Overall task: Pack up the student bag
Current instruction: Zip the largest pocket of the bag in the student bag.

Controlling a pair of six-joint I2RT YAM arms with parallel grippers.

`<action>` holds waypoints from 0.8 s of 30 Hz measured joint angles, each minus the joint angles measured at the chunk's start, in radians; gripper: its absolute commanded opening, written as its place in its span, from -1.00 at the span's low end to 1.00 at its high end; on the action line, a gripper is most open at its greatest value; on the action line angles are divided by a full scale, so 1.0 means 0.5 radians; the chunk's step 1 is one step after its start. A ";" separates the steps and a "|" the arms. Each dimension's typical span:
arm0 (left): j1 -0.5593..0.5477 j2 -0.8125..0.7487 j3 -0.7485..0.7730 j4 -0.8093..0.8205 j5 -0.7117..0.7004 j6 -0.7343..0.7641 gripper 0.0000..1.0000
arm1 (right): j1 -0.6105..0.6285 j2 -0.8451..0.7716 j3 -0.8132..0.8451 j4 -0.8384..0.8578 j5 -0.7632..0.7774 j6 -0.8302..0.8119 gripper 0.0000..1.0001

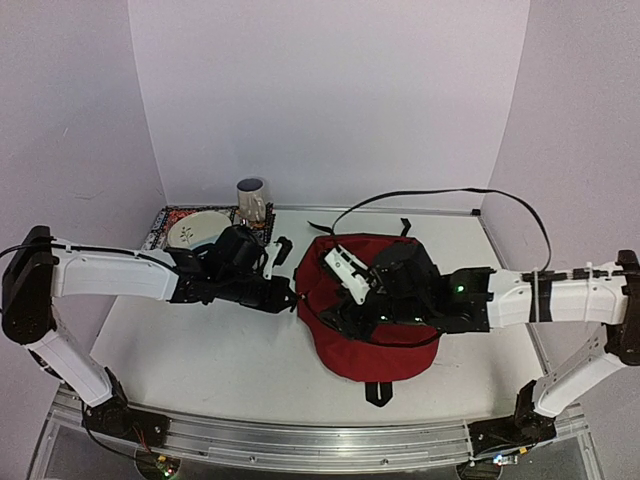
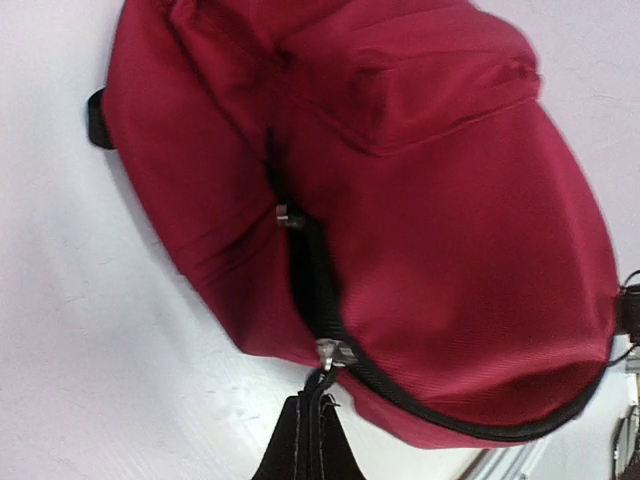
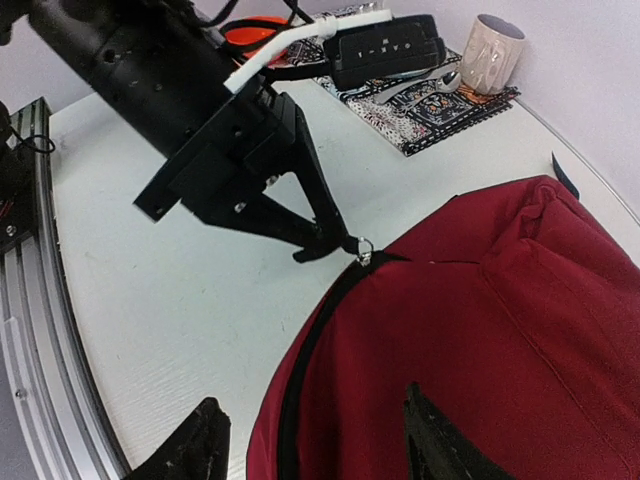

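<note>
On the student bag [image 3: 480, 340], left end effector [image 3: 330, 243] pinching zip pull [image 3: 363, 250]

The bag [image 1: 365, 345] is showing deep red all over, with a black zip [image 2: 318, 290] running along its side and a black strap [image 1: 378, 392] poking out at its near edge, all lying on a white table [image 1: 200, 350]. At the table's far left corner a mat [image 1: 160, 228] is showing a busy black, white and red print, carrying a cream bowl [image 1: 195, 230] and a beige mug [image 1: 251, 200]. The arms [image 1: 110, 272] are wearing white shells over black joints.
</note>
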 measured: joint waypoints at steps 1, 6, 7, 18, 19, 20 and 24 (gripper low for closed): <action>-0.021 -0.021 -0.001 0.011 0.007 -0.007 -1.00 | 0.000 0.059 0.039 0.004 -0.007 0.013 0.20; -0.092 -0.100 -0.005 0.019 0.015 -0.039 -1.00 | 0.000 0.313 0.168 0.007 -0.024 0.068 0.20; -0.098 -0.112 -0.005 0.019 0.016 -0.046 -1.00 | 0.000 0.357 0.187 0.007 -0.023 0.076 0.20; -0.099 -0.144 -0.054 0.030 -0.056 -0.047 -1.00 | 0.000 0.513 0.227 -0.015 0.106 0.147 -1.00; -0.098 -0.144 -0.054 0.028 -0.087 -0.041 -1.00 | 0.000 0.484 0.206 -0.014 0.109 0.142 -1.00; -0.094 -0.141 -0.054 0.026 -0.120 -0.033 -1.00 | 0.000 0.445 0.175 -0.011 0.110 0.145 -1.00; -0.067 -0.089 -0.033 0.049 -0.103 0.005 -1.00 | -0.003 0.191 0.008 -0.006 0.099 0.130 -1.00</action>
